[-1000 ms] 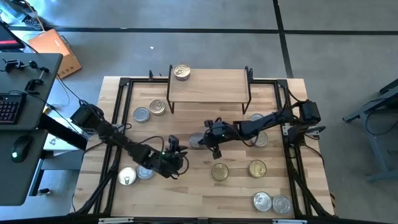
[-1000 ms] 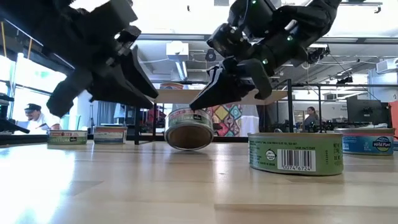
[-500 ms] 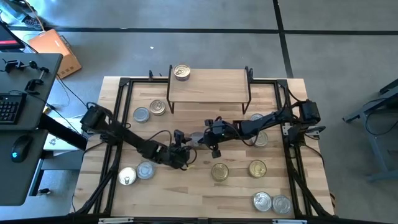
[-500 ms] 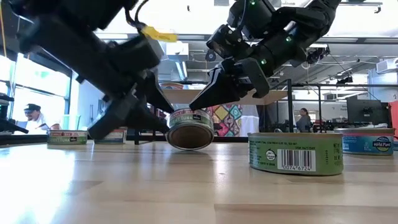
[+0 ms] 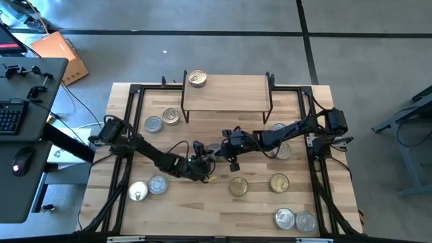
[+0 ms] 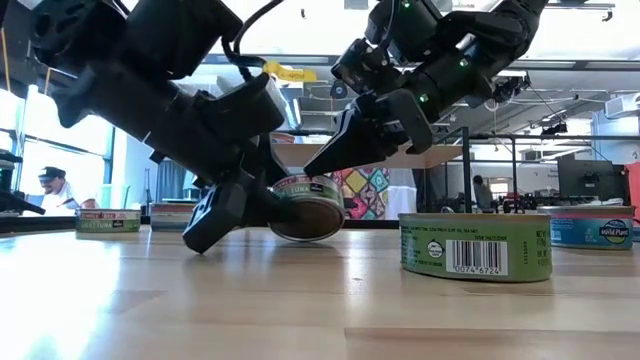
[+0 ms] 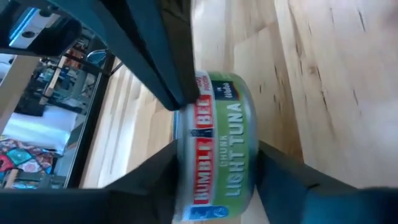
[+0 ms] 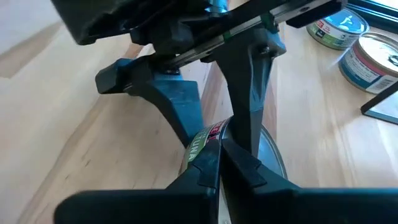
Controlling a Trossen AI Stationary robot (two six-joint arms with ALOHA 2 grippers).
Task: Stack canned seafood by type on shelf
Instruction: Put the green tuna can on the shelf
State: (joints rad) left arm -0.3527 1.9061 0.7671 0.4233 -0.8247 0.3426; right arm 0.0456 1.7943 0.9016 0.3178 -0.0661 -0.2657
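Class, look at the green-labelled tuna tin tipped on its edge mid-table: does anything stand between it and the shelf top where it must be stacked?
The right gripper, shut, presses its fingertips on the tuna tin from the shelf side. Otherwise bare tabletop; the left gripper straddles the tin.

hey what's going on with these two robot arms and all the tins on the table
Both arms meet over one green-label tuna tin tipped on its edge mid-table. The left gripper straddles it with a finger on each side, while the shut right gripper presses on its rim. One tin sits on the shelf already.
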